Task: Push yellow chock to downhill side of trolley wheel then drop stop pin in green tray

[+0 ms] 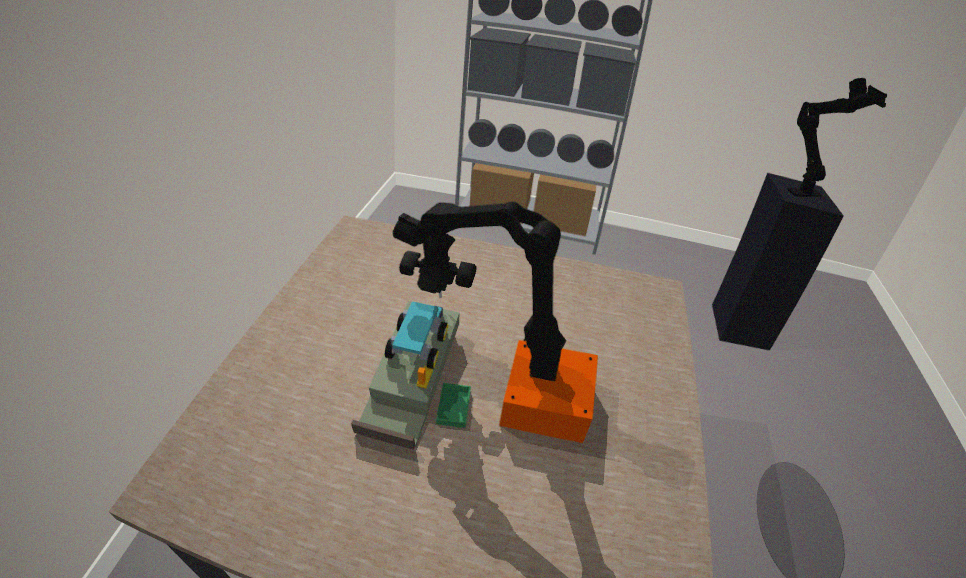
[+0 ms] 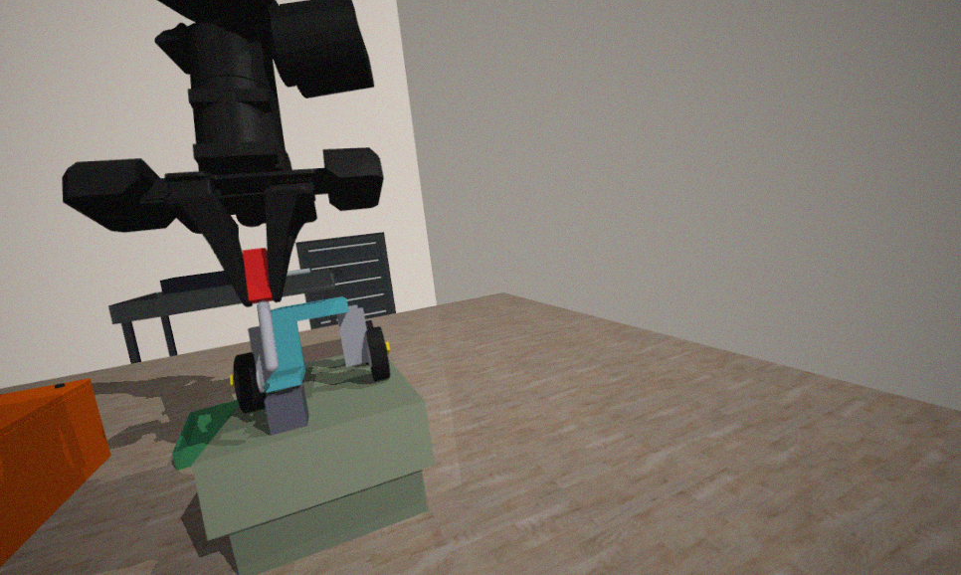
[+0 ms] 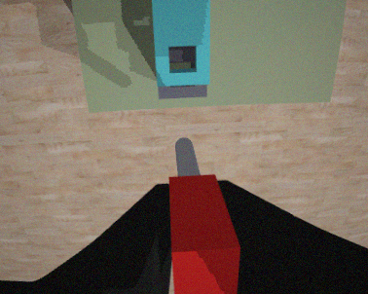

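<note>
In the top view, the stop pin's red head is hidden behind the fingers (image 1: 439, 291) (image 2: 261, 302); only a sliver of its shaft shows, too small to read. The exterior view loses the yellow chock behind the trolley (image 1: 418, 325) (image 2: 287, 345) (image 3: 182, 24) and ramp (image 1: 398, 376) (image 2: 311, 442) (image 3: 276, 54), cuts off the arm's upper part at the top edge, and crops the orange base block (image 1: 552, 426) (image 2: 49, 463) at the left. In the wrist view, the pin's head (image 2: 256, 275) (image 3: 202, 214) runs off the bottom edge, the trolley off the top. Whether chock and wheel touch is too small to tell.

Robotics lab/workshop: 2nd arm on pedestal (image 1: 776, 266), storage rack (image 1: 461, 137), bins (image 1: 549, 70).
</note>
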Controlling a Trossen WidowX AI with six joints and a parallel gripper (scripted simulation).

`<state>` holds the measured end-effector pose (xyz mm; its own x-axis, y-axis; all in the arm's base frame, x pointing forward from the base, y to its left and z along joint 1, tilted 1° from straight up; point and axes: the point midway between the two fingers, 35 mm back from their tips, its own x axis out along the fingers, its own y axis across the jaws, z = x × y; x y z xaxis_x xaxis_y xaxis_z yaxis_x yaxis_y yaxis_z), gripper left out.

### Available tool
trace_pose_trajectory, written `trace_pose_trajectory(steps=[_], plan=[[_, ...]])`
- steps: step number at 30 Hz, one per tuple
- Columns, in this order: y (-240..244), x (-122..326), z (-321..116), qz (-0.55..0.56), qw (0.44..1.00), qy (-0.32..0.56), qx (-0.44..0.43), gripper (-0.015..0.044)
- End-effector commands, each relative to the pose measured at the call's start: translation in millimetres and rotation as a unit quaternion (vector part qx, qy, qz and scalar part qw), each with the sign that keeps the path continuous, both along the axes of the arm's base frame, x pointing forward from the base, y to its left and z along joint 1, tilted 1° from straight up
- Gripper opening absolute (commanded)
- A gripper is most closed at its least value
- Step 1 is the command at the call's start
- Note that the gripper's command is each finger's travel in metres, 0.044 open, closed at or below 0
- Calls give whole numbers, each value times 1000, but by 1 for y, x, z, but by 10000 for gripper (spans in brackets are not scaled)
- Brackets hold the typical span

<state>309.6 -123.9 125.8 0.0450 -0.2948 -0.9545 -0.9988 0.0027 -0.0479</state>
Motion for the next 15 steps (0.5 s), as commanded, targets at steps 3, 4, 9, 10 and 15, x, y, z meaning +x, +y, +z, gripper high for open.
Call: trace_pose_trajectory(steps=[3,4,9,10,15], plan=[[-7,1,1,2,1000,0,0,0],[-6,0,1,2,1000,0,0,0],[-7,-16,0,2,1000,1,0,0],[-7,-20,-1,2,1000,1,0,0],[-7,-37,-3,2,1000,2,0,0]])
